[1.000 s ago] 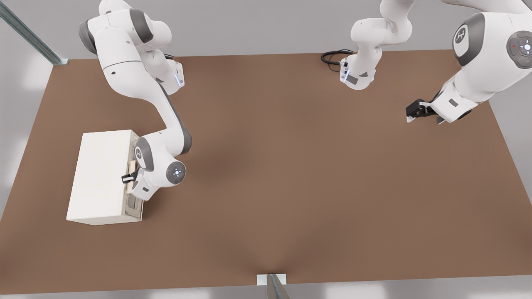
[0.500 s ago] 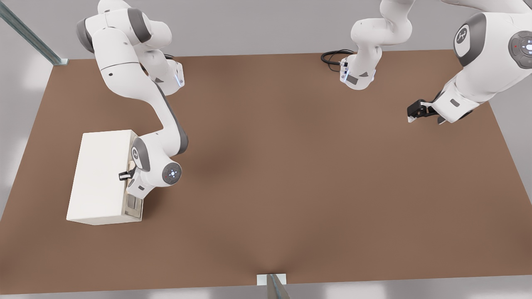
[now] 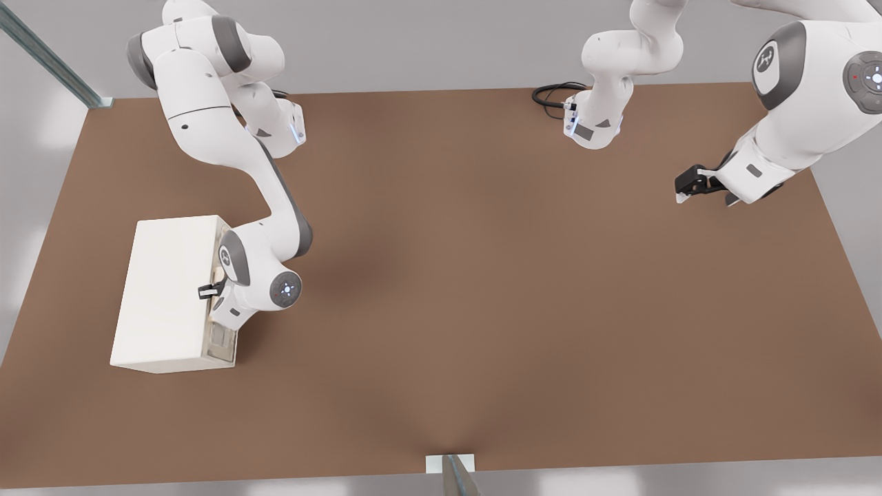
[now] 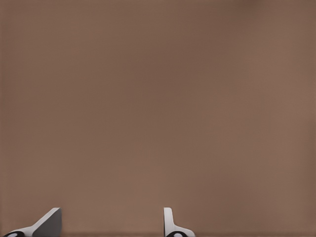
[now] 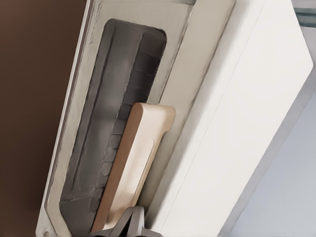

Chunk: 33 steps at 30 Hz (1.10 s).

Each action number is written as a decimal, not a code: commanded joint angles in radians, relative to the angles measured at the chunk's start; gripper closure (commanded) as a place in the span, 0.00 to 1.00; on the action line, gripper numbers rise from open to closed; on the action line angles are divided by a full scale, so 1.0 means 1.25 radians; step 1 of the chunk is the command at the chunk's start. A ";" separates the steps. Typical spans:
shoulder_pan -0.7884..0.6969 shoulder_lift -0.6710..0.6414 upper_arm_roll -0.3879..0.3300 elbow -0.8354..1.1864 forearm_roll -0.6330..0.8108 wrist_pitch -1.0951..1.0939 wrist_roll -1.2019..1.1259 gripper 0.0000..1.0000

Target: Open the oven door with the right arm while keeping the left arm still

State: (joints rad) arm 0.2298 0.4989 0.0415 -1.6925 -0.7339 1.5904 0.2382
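The cream-white oven [image 3: 165,289] sits at the front view's left on the brown table. Its door [image 3: 222,337] faces the front view's right and stands upright against the box. The right arm [image 3: 265,275] bends down in front of the door, with my gripper [image 3: 209,292] at the door's upper edge. In the right wrist view, the door [image 5: 86,89] shows its dark window [image 5: 126,89] and beige bar handle [image 5: 136,158]. My gripper [image 5: 129,223] has its fingers drawn together at the handle's near end. The door's middle is hidden behind the wrist in the front view.
The parked arm [image 3: 792,103] hangs over the table's far right corner in the front view. A black cable [image 3: 551,93] lies by its base [image 3: 599,103]. A metal post [image 3: 458,475] stands at the near edge. Bare brown table [image 3: 482,289] spreads between the arms.
The right arm's wrist and gripper have shifted slightly toward the oven. The oven door looks unmoved.
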 commanded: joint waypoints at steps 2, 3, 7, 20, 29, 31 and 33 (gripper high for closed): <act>0.000 -0.003 0.001 0.000 0.004 0.000 0.016 0.79; 0.003 -0.004 0.001 0.002 0.005 -0.001 0.016 0.79; 0.017 -0.003 0.006 0.014 0.021 -0.008 0.017 0.79; -0.217 -0.168 -0.003 0.274 0.581 -0.157 -0.241 0.00; -0.221 -0.260 -0.007 0.191 0.582 -0.145 -0.270 0.00; -0.221 -0.262 -0.007 0.189 0.582 -0.142 -0.270 0.00; -0.221 -0.265 -0.007 0.185 0.582 -0.138 -0.270 0.00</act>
State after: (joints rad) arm -0.0460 0.1700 0.0322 -1.4602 -0.0104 1.4110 0.0221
